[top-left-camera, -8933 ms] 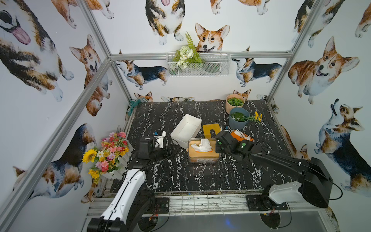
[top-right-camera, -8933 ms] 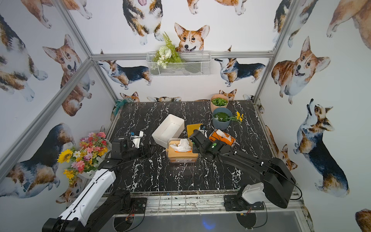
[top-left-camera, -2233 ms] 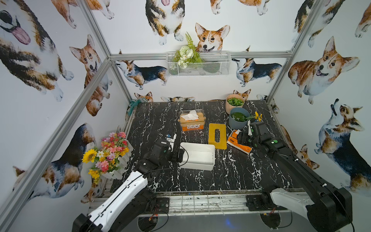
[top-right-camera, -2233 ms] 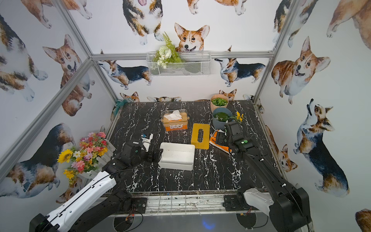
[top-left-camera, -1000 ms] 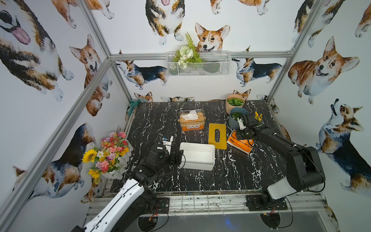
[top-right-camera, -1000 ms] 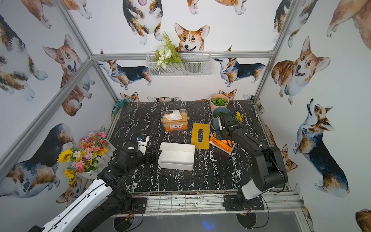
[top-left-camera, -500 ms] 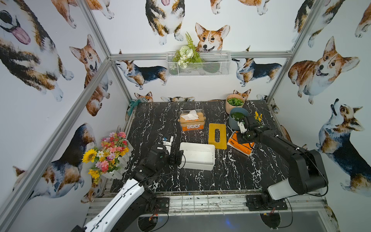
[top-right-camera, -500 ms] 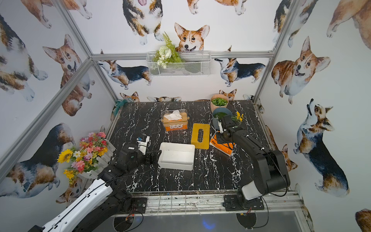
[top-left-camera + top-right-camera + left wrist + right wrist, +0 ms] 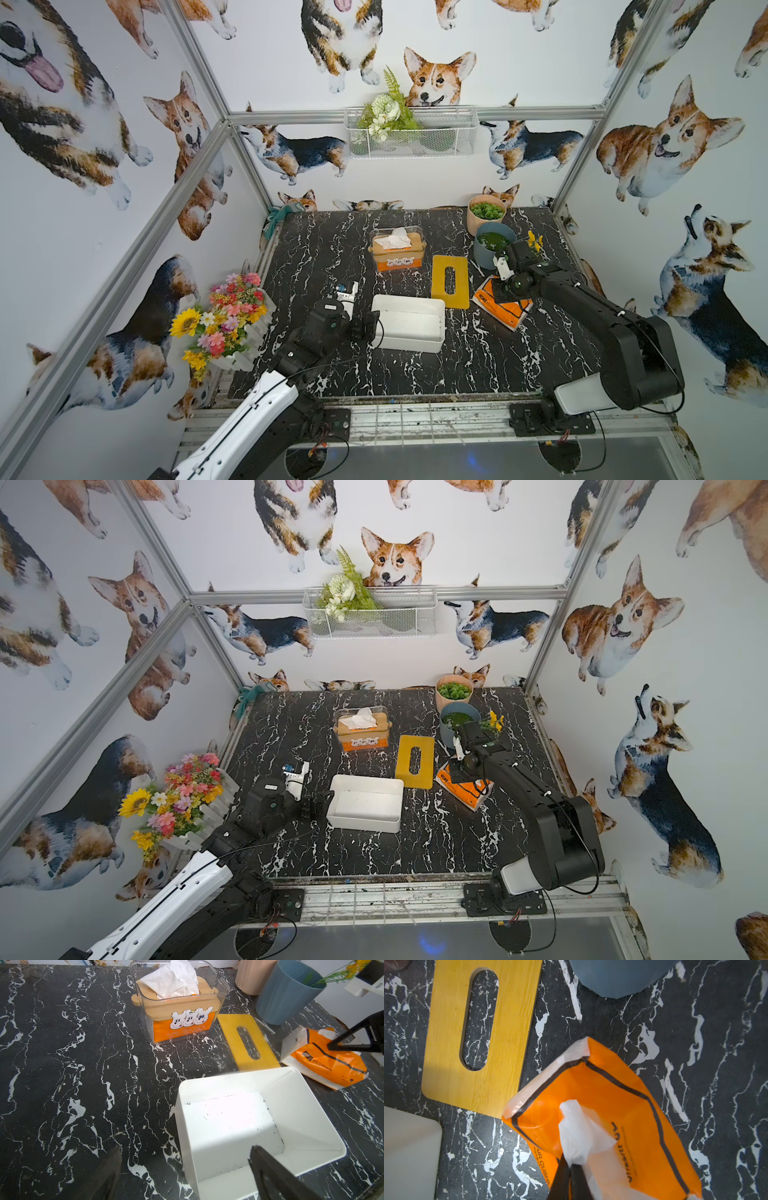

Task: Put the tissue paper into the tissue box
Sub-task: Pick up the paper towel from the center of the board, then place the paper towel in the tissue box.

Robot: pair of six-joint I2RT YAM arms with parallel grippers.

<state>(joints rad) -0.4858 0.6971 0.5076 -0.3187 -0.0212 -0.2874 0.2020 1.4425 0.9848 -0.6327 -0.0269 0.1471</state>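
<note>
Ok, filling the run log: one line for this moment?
phase: grasp | right tool: shut on white tissue sticking from orange plastic tissue pack | left tool: open, hovering above left end of white plastic box

Left and front stretches of the table [image 9: 316, 249] are lying bare, giving wide passage. The white box [image 9: 409, 324] is sitting mid-table, top open. The left gripper [image 9: 371, 328] is hovering above its left end wall, jaws wide, blocking that end. The yellow lid [image 9: 437, 286] is lying flat just behind the box's right end, with the tissue pack [image 9: 505, 311] just beside it. The right gripper [image 9: 569, 1162] is pinching the tissue [image 9: 577, 1136] poking from the pack, its arm crossing the right side. The clear tissue holder [image 9: 397, 259], blue pot [image 9: 484, 257] and pink pot [image 9: 476, 222] are crowding the back. Flowers [image 9: 226, 316] are flanking the left edge.
</note>
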